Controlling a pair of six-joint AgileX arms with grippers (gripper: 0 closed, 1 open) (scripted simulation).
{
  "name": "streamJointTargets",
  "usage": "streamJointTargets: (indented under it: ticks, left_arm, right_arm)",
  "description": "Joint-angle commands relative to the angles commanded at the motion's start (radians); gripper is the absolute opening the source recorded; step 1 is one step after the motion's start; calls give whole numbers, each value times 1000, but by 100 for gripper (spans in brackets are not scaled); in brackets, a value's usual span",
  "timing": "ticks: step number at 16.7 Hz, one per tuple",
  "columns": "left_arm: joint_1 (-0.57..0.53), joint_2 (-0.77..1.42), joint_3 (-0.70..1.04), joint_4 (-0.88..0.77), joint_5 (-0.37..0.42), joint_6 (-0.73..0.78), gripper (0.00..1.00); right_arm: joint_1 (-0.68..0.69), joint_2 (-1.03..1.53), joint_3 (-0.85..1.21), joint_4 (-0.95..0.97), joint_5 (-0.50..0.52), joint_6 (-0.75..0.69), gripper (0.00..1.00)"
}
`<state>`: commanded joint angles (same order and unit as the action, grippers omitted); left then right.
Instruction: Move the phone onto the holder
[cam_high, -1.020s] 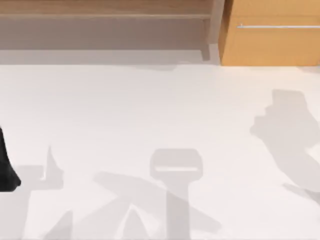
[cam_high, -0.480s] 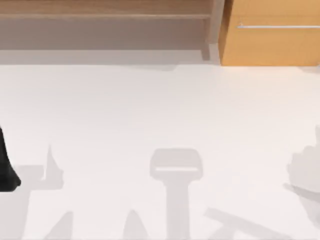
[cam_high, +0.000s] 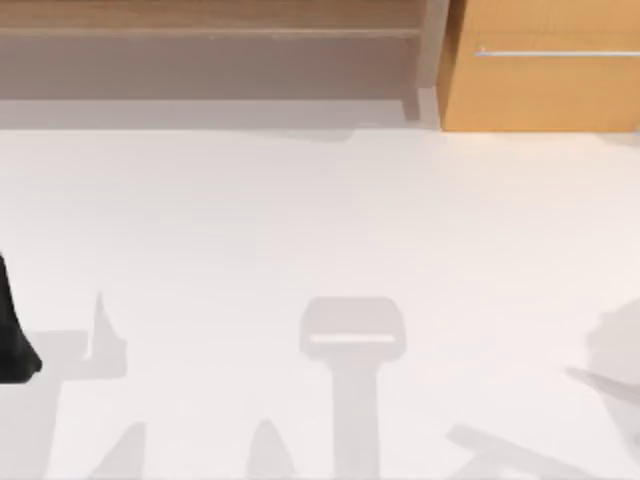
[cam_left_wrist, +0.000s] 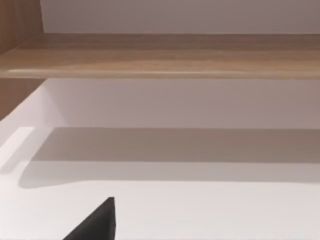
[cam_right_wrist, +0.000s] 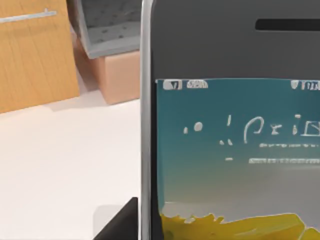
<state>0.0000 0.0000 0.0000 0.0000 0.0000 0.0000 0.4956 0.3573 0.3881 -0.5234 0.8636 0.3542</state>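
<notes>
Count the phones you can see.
1. The phone is close in front of the right wrist camera, with its screen facing the camera and the white table behind it. Another could lie outside these views.

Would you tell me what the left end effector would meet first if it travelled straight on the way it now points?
Probably nothing soon: ahead of the left end effector lies open table, then the shadowed back wall beneath the wooden shelf. Depth is unclear.
</notes>
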Motion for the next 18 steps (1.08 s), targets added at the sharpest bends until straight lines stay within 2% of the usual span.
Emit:
streamJointTargets:
  ticks: [4,12,15,18]
  left_arm:
    - [0,0,0,0,0,0,100]
    - [0,0,0,0,0,0,100]
    - [0,0,0,0,0,0,100]
    - [0,0,0,0,0,0,100]
  right_arm:
    - [-19,-2,26,11,-25,-25,0]
    - [-209,36,184,176,-174,-158,0]
    - [-276,54,143,259,-226,-179,0]
    - [-301,87,17,311,-281,-184,0]
